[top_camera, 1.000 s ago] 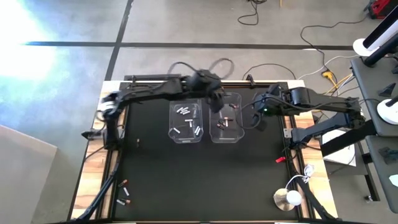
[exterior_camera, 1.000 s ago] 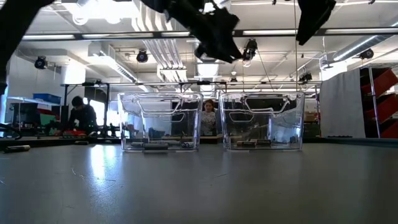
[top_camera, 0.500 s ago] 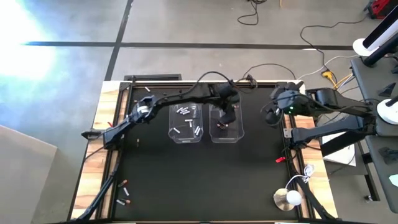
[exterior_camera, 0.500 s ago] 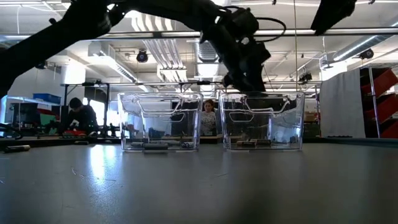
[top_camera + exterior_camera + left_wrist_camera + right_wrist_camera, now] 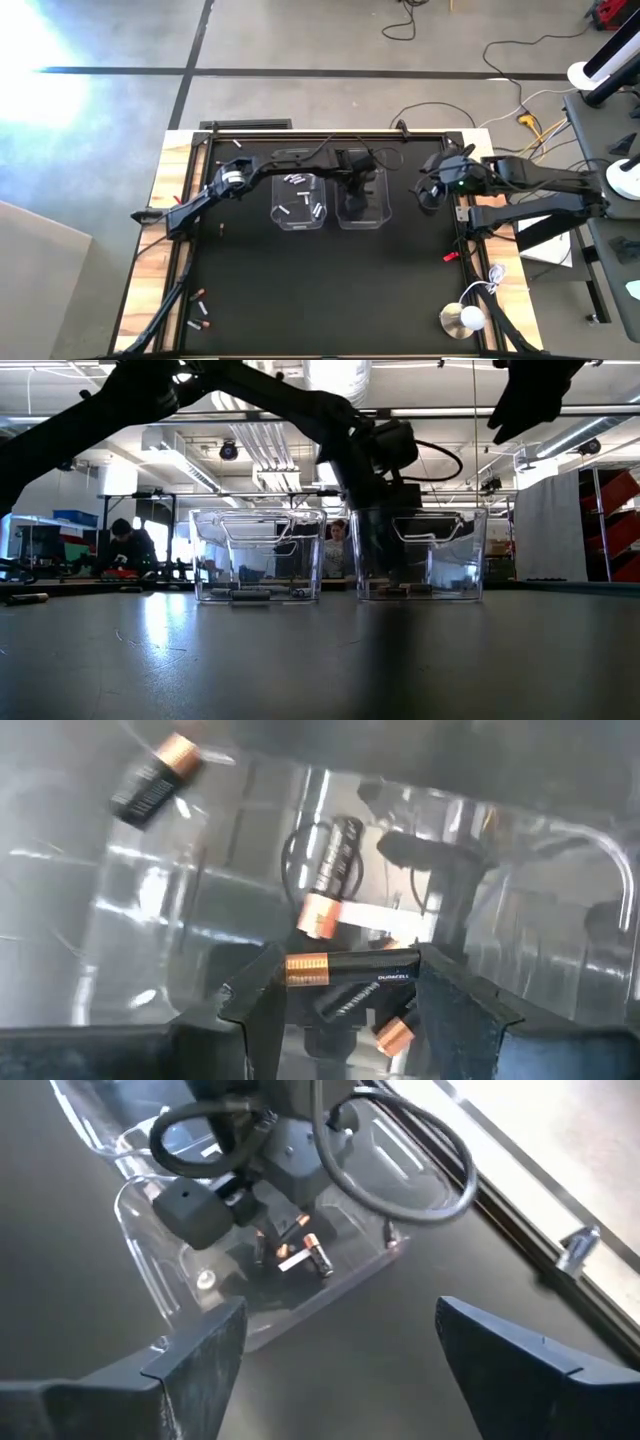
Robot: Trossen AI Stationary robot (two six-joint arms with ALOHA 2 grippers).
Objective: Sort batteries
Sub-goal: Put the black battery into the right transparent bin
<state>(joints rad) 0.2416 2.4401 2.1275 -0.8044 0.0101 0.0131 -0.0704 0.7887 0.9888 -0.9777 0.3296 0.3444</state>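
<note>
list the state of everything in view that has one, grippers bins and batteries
left gripper: down inside the right bin, jaws closed on a dark copper-ended battery
right gripper: raised beside the right bin, jaws open, empty
left bin: upright, holds silvery-white batteries
right bin: upright, holds dark copper-ended batteries
loose batteries: lying unsorted at the table's near left corner

Clear plastic bin [image 5: 160, 1295] on black table [image 5: 400, 1360], w/ a few dark copper-ended batteries [image 5: 300, 1252] on its floor. Left gripper [image 5: 262, 1220] reaches down inside bin, cables looping above it. Right gripper's [image 5: 340, 1355] two dark fingers [image 5: 200, 1355] spread wide apart, nothing btwn them. Wooden table edge [image 5: 560, 1150] beyond.
</note>
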